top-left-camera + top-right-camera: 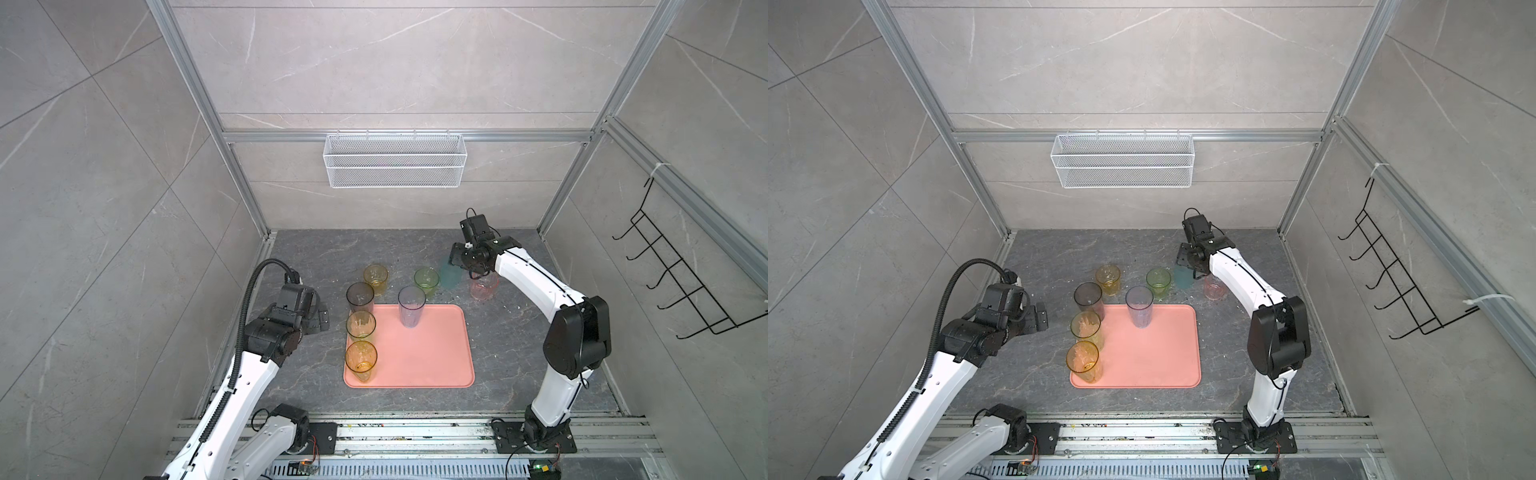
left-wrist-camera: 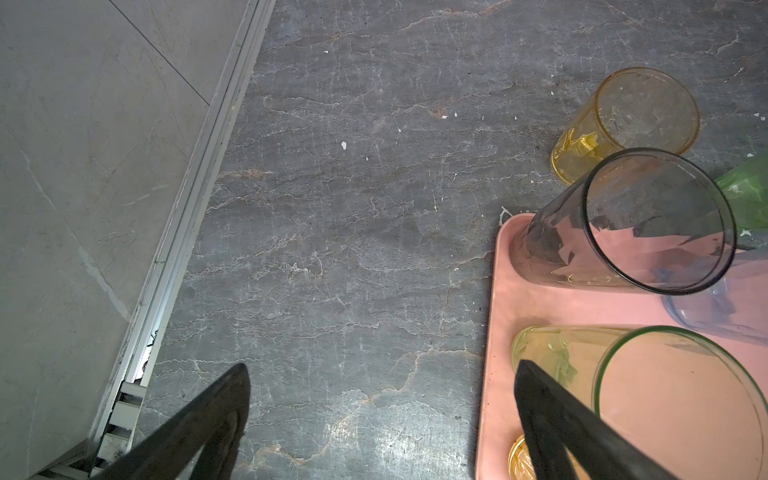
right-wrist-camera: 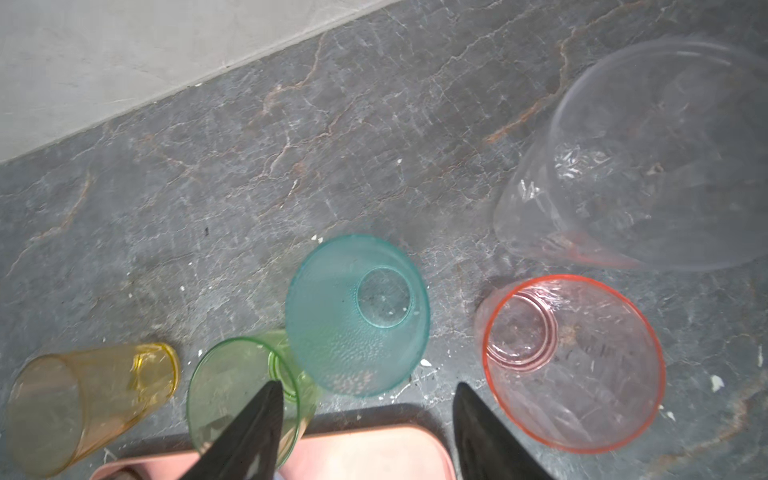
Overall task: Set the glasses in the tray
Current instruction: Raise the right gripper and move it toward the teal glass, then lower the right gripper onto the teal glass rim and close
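Observation:
The salmon tray [image 1: 432, 353] holds a smoky grey glass [image 1: 360, 296], a yellow-green glass [image 1: 360, 325], an amber glass [image 1: 360, 360] and a bluish glass [image 1: 411, 306]. On the floor behind it stand a short amber glass [image 1: 376, 279], a green glass [image 1: 426, 279], a teal glass [image 3: 357, 316] and a pink glass [image 3: 573, 370]. A clear glass [image 3: 648, 158] shows only in the right wrist view. My right gripper [image 3: 368, 385] hangs open over the teal glass, with nothing between its fingers. My left gripper [image 2: 382, 368] is open and empty, left of the tray near the yellow-green glass [image 2: 648, 382].
A white wire basket [image 1: 395, 160] hangs on the back wall, and a black hook rack [image 1: 681, 274] on the right wall. Aluminium frame rails [image 2: 178, 232] edge the dark stone floor. The tray's right half [image 1: 1167, 357] is bare.

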You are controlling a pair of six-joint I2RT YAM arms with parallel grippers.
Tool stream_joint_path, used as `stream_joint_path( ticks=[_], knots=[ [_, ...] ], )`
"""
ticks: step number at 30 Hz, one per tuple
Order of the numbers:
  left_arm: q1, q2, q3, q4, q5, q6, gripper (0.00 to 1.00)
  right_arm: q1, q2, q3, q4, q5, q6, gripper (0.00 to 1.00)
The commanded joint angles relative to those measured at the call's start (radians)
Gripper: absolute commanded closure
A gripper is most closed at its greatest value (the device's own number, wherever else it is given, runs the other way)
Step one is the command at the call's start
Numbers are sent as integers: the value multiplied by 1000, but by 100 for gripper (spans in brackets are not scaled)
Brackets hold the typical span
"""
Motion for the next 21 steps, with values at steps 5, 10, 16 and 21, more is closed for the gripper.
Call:
stream_joint_path(
  ticks=[5,10,16,21],
  knots=[
    [5,-11,7,-8,-17,-11,1,-24,51,-23,27,-26,34,35],
    [5,-11,7,-8,-15,-11,1,-37,71,-37,37,-41,36,37],
    [5,-13,7,-6,-15,-10,1,-47,84,-56,54,-56,40,40],
    [5,-13,5,-7,-14,-10,1,-52,99,-59,61,-69,39,48]
  ],
)
